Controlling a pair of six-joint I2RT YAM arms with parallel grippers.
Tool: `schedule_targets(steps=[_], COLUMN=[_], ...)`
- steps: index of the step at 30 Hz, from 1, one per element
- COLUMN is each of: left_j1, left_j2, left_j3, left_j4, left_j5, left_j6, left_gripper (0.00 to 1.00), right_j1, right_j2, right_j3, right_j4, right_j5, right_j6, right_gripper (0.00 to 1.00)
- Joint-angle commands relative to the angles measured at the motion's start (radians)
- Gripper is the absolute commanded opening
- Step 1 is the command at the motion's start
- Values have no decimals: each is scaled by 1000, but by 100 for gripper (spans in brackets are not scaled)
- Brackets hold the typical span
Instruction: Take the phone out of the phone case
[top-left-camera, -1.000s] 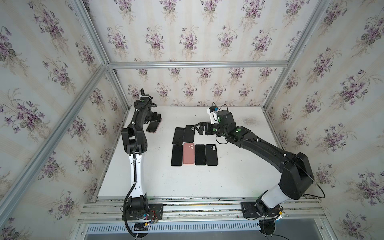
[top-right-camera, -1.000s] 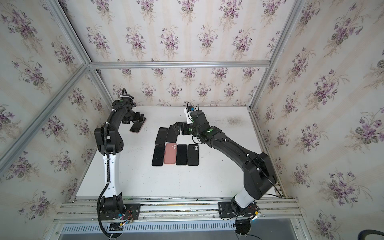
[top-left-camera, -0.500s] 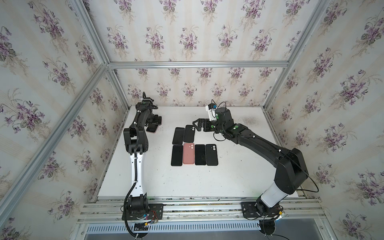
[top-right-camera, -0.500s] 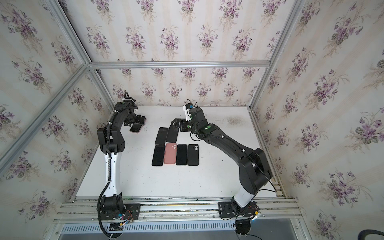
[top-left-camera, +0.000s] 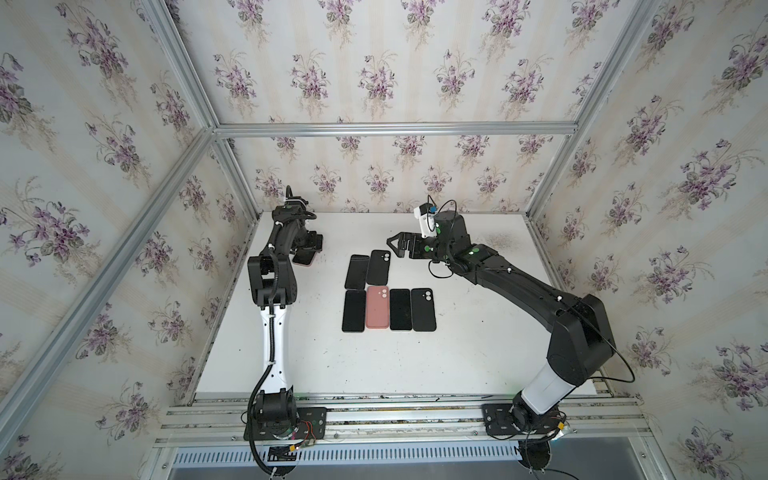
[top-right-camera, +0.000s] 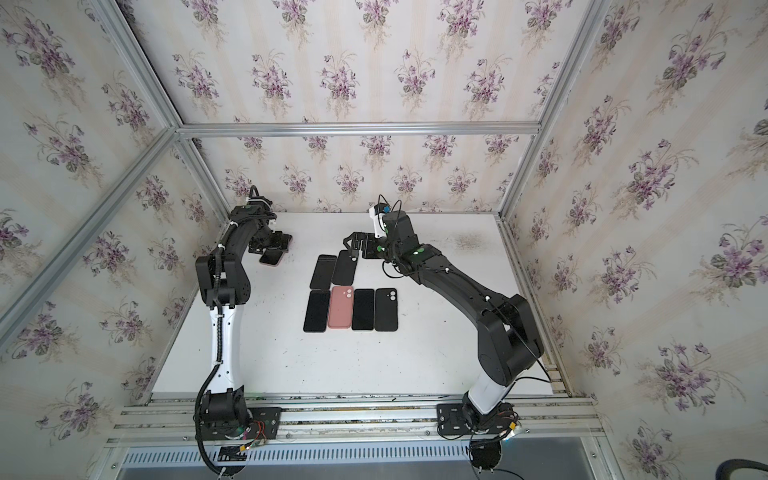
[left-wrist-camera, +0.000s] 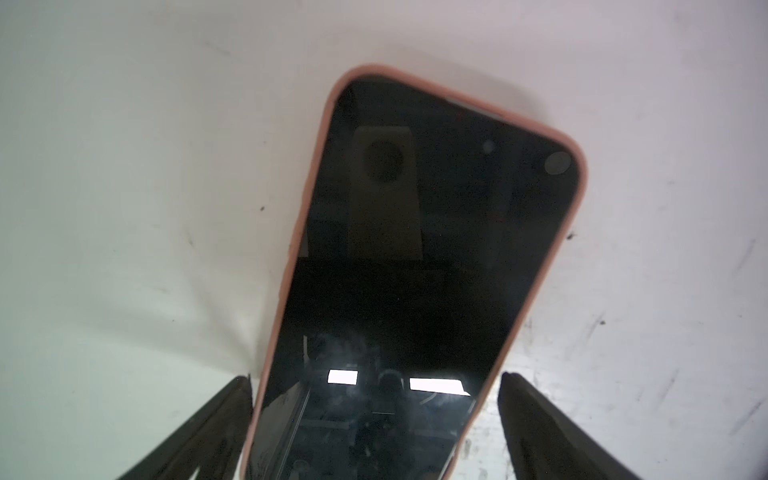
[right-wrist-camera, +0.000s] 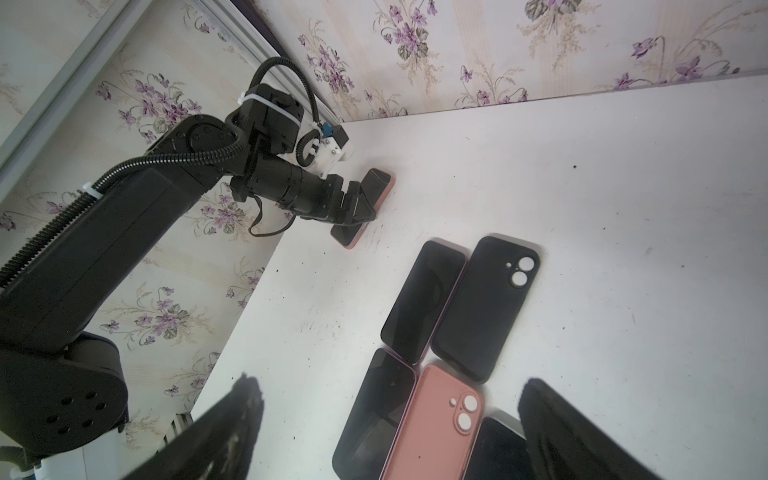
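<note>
1. Near part of the bench (top-left-camera: 478, 332): a row (top-left-camera: 388, 309) of four loose phones and cases, with a pair (top-left-camera: 368, 270) just beyond. We judge these out of play.
2. Right gripper (top-left-camera: 394, 246): spread and empty, hanging just beyond the pair and well apart from the task's phone.
3. Far left: the phone (left-wrist-camera: 415, 249) lies screen up in its pink case (left-wrist-camera: 581, 178) on the bench. The left gripper (left-wrist-camera: 376, 376) is spread astride the phone's middle, and its fingers (left-wrist-camera: 224, 415) flank the long sides. We see no firm pinch.
4. The phone's long axis runs straight out from the left gripper. We judge that this nearer arm need only close across the width.
</note>
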Motion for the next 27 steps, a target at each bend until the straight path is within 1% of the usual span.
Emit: schedule_targets(steps=[1,4,12,15,22,27], left_j1=[6,14,16,15,10,-2], left_j2=[0,0,0,5,4,3], left_j3=[-2,-2,-10,-18,-24,-31], left_j4=[-9,-14,-27,-42,-68,-92], left_j5=[33,61,88,92,72,28], left_j6=[2,-4,1,4,6,6], left_gripper=[93,91,90,90,90,88], right_j1=[-15,-21,-29,-30,-33,-33], right_j2=[-12,-23,-57,-70,-79,-83], right_j3=[14,12,-21,-35,-48,-47], right_j4=[44,46,52,60,72,80], right_j5=[-5,-5,2,6,6,6], right_j6=[16,21,33,39,54,60], right_gripper=[99,99,99,99,99,99])
